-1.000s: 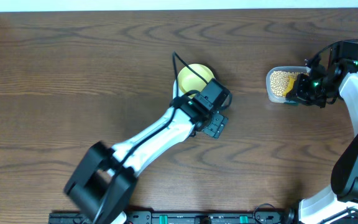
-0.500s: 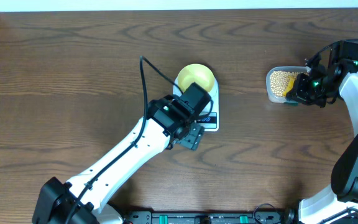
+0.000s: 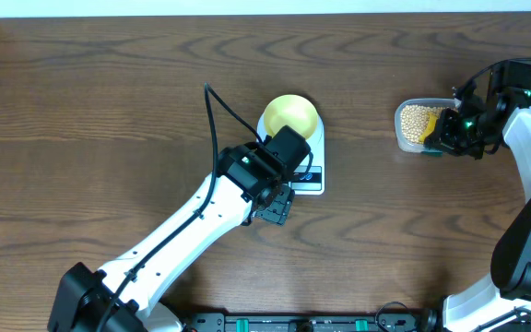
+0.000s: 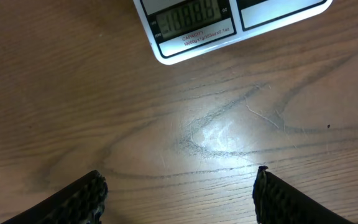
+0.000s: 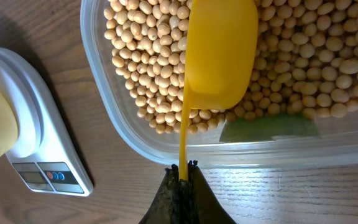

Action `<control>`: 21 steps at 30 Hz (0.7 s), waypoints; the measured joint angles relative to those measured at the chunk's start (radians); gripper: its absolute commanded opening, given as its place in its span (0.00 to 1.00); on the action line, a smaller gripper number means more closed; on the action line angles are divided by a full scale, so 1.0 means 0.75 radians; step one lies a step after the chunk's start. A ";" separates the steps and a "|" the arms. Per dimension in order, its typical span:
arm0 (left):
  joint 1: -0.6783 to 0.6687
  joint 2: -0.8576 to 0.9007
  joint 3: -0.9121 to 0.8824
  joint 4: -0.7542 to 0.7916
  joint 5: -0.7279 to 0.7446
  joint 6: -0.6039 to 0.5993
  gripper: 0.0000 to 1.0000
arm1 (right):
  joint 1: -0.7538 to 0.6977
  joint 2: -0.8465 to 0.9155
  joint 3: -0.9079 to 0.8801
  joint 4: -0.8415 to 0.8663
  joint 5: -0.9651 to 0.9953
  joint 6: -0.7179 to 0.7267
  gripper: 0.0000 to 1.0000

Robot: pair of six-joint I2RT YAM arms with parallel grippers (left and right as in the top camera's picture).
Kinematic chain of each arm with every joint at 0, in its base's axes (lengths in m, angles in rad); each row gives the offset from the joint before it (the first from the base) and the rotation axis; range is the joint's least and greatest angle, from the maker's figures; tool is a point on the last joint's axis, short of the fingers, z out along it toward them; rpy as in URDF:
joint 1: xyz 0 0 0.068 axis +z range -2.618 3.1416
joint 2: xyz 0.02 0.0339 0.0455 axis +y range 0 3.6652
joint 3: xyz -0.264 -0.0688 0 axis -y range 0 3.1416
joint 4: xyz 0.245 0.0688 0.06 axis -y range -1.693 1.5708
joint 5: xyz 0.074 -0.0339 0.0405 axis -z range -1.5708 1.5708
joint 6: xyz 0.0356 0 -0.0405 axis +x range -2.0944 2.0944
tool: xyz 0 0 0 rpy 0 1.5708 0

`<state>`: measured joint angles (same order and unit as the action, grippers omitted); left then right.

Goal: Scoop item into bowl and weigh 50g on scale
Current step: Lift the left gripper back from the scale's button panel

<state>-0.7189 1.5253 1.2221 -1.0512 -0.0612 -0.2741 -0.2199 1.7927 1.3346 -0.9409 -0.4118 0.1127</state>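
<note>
Left gripper (image 4: 180,186): spread wide, nothing held, near scale (image 4: 191,28). Right gripper (image 5: 183,177): clamped on yellow scoop (image 5: 219,53) handle, scoop positioned over beans (image 5: 145,56). Bowl (image 3: 290,114) is seated on scale.

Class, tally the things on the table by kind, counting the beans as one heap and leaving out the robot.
Bowl: 1
Scale: 1
Clear tub: 1
Yellow scoop: 1
Bean heap: 1
Total: 5
</note>
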 measured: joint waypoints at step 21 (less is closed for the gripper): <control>0.000 -0.338 0.048 -0.025 -0.008 -0.014 0.78 | 0.000 0.000 0.000 0.010 -0.001 0.000 0.01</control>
<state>-0.7189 1.2716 1.2579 -1.0702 -0.0669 -0.2844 -0.2199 1.7927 1.3346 -0.9337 -0.4122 0.1127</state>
